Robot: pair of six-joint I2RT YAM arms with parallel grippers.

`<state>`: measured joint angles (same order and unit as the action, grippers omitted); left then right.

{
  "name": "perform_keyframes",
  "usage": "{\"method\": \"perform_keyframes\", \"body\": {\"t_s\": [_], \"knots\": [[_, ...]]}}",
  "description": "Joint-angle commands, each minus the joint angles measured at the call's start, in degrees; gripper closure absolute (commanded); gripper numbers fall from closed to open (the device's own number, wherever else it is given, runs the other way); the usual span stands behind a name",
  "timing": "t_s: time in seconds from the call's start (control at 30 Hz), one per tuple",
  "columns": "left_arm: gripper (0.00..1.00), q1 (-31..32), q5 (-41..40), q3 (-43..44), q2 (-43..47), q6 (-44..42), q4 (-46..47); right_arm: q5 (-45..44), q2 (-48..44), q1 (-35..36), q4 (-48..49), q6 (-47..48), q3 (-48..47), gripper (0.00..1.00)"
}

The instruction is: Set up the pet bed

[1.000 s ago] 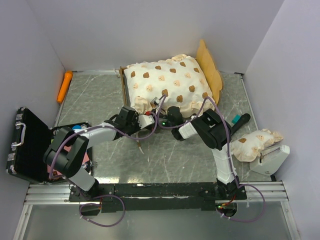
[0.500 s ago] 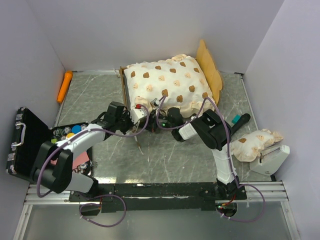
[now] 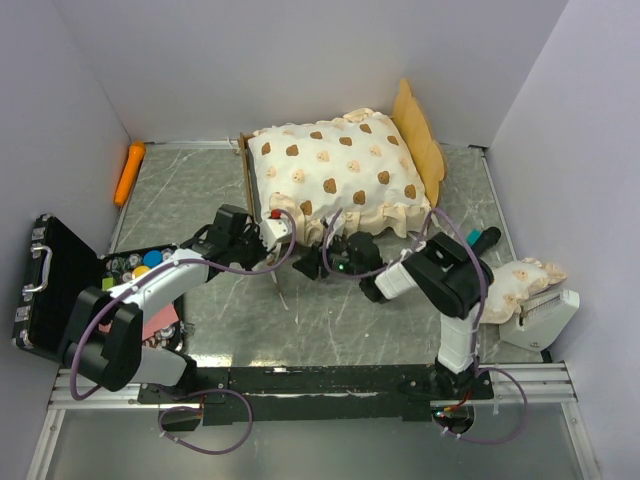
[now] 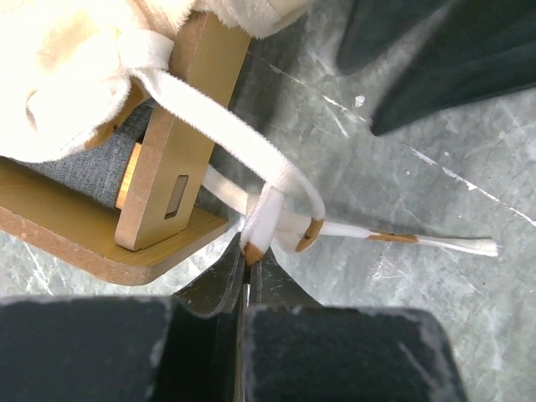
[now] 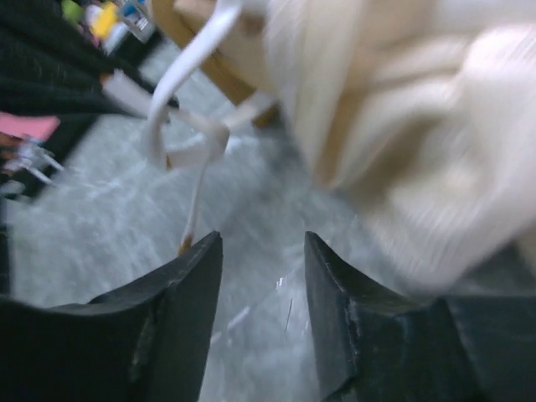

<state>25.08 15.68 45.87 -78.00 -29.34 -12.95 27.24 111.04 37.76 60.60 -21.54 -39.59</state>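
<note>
1. Two grippers sit at the bed's near-left corner. The left gripper is pinched together on one end of the white tie, while the right gripper stands apart, holding nothing.
2. Its loose strand lies along the table, ahead-left of the right jaws, which I judge nearer.
3. Behind both, the pet bed stands back-centre, its mattress on.
</note>
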Motion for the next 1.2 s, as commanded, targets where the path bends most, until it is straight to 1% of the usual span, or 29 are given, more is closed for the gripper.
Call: {"method": "perform_keyframes", "body": {"t_s": [0.0,0.07,0.17,0.27,0.33,0.4,0.43,0.47,0.5,0.57,0.6,0.63,0.73,0.83,1.0,1.17], "knots": [[0.99,-0.6,3.3,-0.1,2.1,2.3,1.1,-14.1,-7.2,8.3,-4.6,11.1,4.0,0.43],[0.99,-1.0,4.7,0.1,2.4,3.0,0.8,-19.4,-7.1,13.4,-7.9,14.1,3.2,0.38],[0.99,-1.3,5.7,0.3,2.8,3.1,0.6,-22.5,-4.7,15.4,-10.1,13.3,0.5,0.33],[0.99,-1.5,5.8,0.1,3.1,3.0,0.0,-23.6,-2.0,15.5,-11.7,11.7,-2.2,0.33],[0.99,-1.6,6.3,0.1,3.4,2.9,0.0,-22.1,0.4,15.6,-11.3,11.2,-4.2,0.33],[0.99,-1.8,6.4,0.1,3.6,3.1,0.2,-21.0,2.7,15.8,-12.6,10.7,-6.3,0.35],[0.99,-2.0,6.5,0.2,3.7,3.2,0.3,-21.1,3.4,15.9,-13.2,10.6,-7.2,0.38],[0.99,-2.3,6.9,0.4,4.0,3.5,0.2,-21.1,4.0,15.9,-13.5,10.5,-7.7,0.46],[0.99,-2.7,7.4,0.6,4.3,3.8,0.2,-21.0,4.4,15.9,-13.4,9.9,-7.8,0.57],[0.99,-3.8,7.8,1.5,5.2,3.9,-0.1,-22.1,4.1,15.8,-12.9,8.9,-6.7,0.87],[0.99,-4.3,7.2,2.0,5.7,4.2,-0.2,-22.7,3.9,15.5,-12.6,8.4,-5.9,0.96],[0.99,-5.1,6.6,2.5,6.2,4.2,-0.1,-23.1,3.5,15.0,-12.3,7.4,-4.9,1.0],[0.99,-7.5,4.8,4.4,7.0,3.6,0.5,-22.7,2.4,12.0,-12.7,3.6,-2.5,1.0],[0.99,-9.1,4.4,7.8,7.2,2.3,0.4,-19.9,2.9,9.0,-11.5,0.7,-0.8,1.0],[0.99,-10.5,1.8,12.4,5.7,-0.7,2.1,-17.3,5.1,8.6,-11.6,-1.3,-0.7,1.0],[0.99,-13.8,-1.6,16.5,3.9,-3.3,3.0,-18.5,5.3,8.1,-12.1,-3.0,-0.1,1.0]]}}
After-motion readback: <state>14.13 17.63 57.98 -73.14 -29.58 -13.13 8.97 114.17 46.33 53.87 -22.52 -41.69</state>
